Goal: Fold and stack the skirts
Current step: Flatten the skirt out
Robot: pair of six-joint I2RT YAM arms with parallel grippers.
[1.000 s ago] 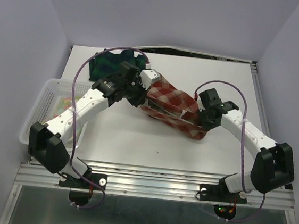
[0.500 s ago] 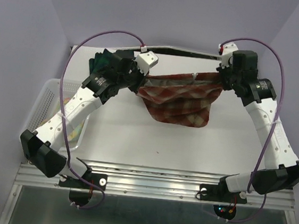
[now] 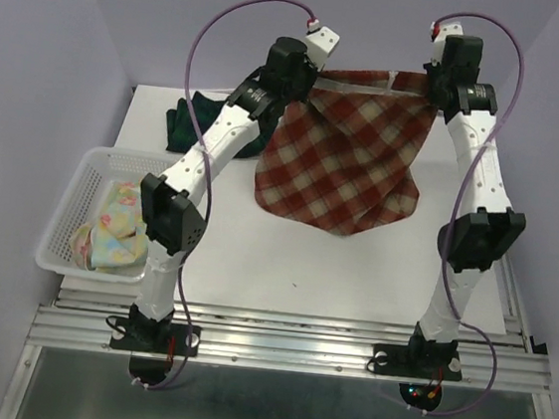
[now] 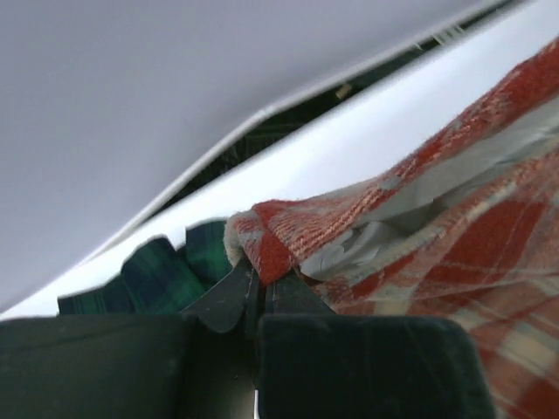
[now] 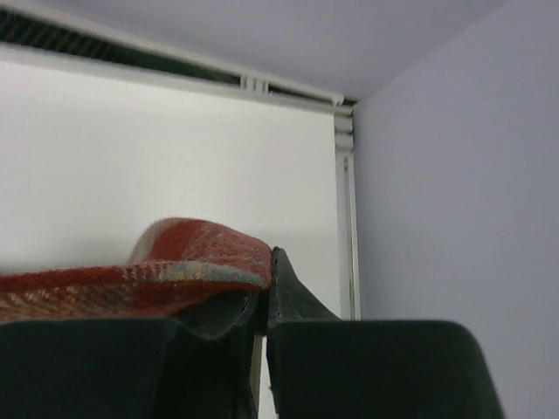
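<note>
Now both my arms are raised high above the worktop (image 3: 284, 260). My left tool (image 4: 258, 284) is closed tight on one upper corner of the red-and-cream plaid skirt (image 3: 340, 161), and my right tool (image 5: 265, 297) is closed on the other upper corner. The skirt hangs between them, spread open, with its upper edge stretched from one tool to the other. I cannot tell if its lower edge touches the worktop. The dark green-navy plaid skirt (image 3: 190, 125) lies folded at the far left of the worktop. The pastel flowered skirt (image 3: 112, 234) lies inside the white mesh basket (image 3: 70, 187) at the left side.
</note>
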